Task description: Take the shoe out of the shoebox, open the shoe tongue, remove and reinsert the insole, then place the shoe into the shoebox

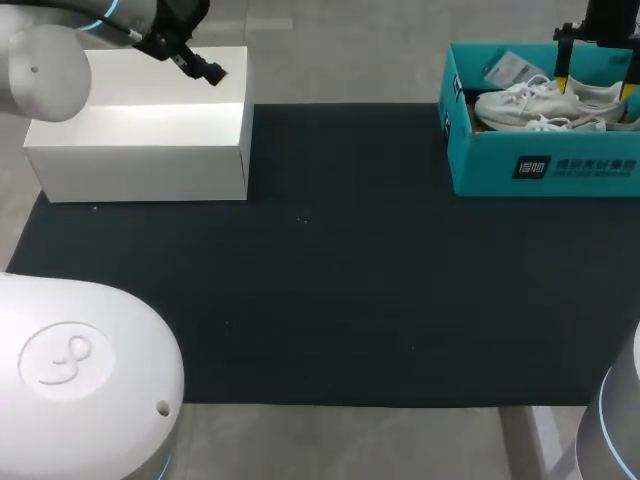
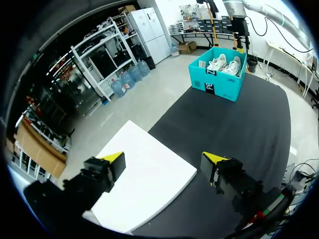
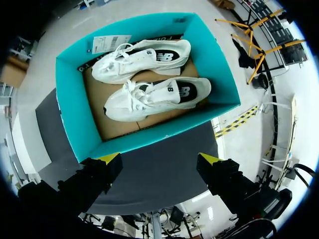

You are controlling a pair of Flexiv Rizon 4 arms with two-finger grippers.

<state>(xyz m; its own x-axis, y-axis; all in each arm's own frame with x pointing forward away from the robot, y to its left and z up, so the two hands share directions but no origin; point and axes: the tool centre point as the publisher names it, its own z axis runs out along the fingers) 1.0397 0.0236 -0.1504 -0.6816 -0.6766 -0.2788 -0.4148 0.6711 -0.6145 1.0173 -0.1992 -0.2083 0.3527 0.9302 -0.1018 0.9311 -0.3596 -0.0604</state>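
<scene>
Both white shoes lie in the teal shoebox at far right, the right gripper spread open above it, the left gripper spread open over the white box far left.

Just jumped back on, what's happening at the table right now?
Nothing is held yet. The right gripper hangs open above the teal shoebox, where two white shoes lie side by side on brown cardboard. The left gripper is open above the white box at the other far corner of the black mat. No shoe is out of the box.
</scene>
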